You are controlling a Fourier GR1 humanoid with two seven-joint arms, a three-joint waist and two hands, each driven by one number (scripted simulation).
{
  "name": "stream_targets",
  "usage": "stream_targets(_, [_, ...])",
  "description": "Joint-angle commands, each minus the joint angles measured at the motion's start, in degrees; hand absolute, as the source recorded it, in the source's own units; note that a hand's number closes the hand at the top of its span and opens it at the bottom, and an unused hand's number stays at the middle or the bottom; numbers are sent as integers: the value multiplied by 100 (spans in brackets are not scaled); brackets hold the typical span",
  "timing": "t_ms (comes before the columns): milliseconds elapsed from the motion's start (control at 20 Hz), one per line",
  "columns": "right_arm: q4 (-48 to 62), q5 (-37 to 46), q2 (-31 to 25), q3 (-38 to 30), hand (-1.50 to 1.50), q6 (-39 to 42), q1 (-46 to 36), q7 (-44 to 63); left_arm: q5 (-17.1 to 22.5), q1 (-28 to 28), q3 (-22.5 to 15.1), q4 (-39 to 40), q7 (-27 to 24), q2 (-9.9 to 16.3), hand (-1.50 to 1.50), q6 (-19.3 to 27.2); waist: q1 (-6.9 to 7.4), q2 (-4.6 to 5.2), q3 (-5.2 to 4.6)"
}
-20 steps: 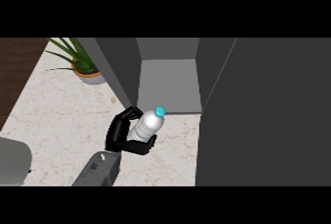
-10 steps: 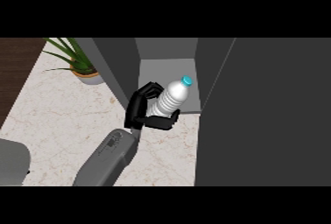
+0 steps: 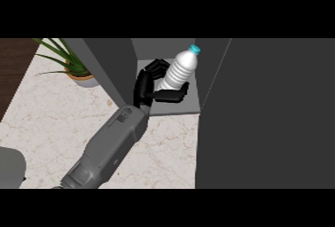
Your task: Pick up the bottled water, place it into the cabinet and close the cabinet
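Observation:
The water bottle [image 3: 181, 71], pale and clear with a blue cap, leans inside the open cabinet [image 3: 171, 107], cap pointing up and to the right. My left hand [image 3: 142, 87] is shut on it: fingers curl behind its left side and the thumb wraps across its lower part. The grey forearm runs in from the lower left and crosses the cabinet's front edge. The bottle's base is hidden behind the thumb, so I cannot tell whether it rests on the shelf. My right hand does not show.
The cabinet's dark door [image 3: 274, 115] stands open and fills the right side. A potted plant [image 3: 73, 68] sits on the marble counter [image 3: 39, 128] left of the cabinet. A grey object [image 3: 9, 168] shows at the lower left edge.
My left hand has carried the bottle up and to the right, from in front of the cabinet to inside its opening. The forearm has stretched further in.

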Motion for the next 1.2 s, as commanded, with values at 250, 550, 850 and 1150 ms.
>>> stream_targets(250, [-301, -824, -111, -463, -150, 278, 102, -58, -121, -957, 184, 1502, -172, -1, 150, 1087, -68, 59, 5])
stream_targets(550, [-280, -712, -115, -482, -150, 351, 10, -37, -718, -1526, -48, 2482, -121, 46, -150, 1972, -147, 119, 2])
stream_targets(850, [-228, -632, -80, -473, -150, 479, 82, -183, -709, -1765, 132, 2928, -253, 91, -150, 2167, -207, 121, -4])
stream_targets(1150, [-214, -647, -79, -386, -150, 539, 23, -109, -154, -1721, 800, 2044, -1360, 64, -150, 1516, -77, 122, -21])
